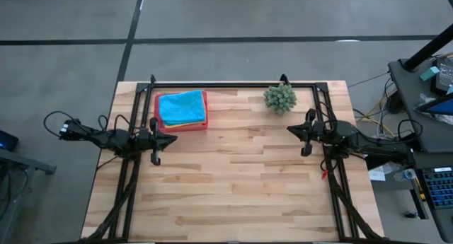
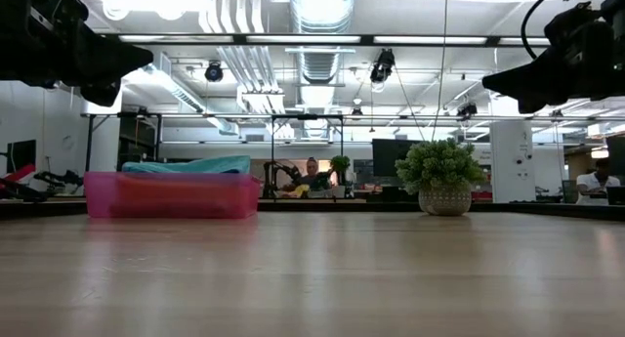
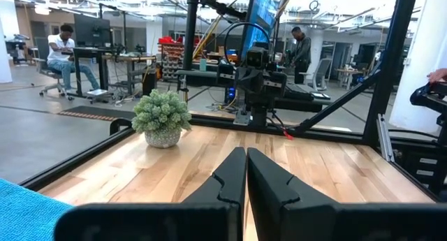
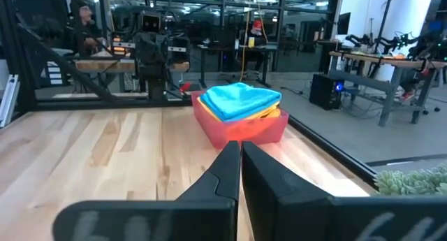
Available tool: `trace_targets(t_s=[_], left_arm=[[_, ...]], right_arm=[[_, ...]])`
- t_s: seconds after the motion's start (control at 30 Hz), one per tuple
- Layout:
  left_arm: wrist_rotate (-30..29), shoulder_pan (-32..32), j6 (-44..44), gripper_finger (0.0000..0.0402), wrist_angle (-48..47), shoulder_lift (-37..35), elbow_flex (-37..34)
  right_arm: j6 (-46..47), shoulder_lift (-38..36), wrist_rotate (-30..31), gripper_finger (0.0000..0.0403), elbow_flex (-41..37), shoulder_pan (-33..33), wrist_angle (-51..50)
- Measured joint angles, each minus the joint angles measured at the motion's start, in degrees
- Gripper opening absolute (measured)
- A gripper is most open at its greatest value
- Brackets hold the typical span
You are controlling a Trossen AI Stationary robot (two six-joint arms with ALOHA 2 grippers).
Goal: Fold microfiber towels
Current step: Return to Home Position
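The microfiber towels point(image 1: 182, 107) lie folded in a stack in the pink tray point(image 1: 205, 124) at the table's far left, a turquoise one on top and yellow and orange edges point(image 4: 269, 112) under it. My left gripper point(image 1: 172, 140) is shut, held level above the table just near of the tray. My right gripper point(image 1: 290, 129) is shut at the right side, near the plant. Both point toward the table's middle and hold nothing.
A small spiky green plant in a pot point(image 1: 280, 97) stands at the far right of the wooden table point(image 1: 233, 187). A black frame point(image 1: 233, 85) runs along the far edge and both sides. People sit and stand in the room beyond.
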Motion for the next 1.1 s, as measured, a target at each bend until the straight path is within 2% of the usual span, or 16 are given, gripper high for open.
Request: trace_targets(t_s=[1.1], left_arm=[[0.0, 0.0, 0.0, 0.0000, 0.0, 0.3, 0.0]], right_arm=[[0.1, 1.1, 0.0, 0.0009, 0.0, 0.0, 0.3]])
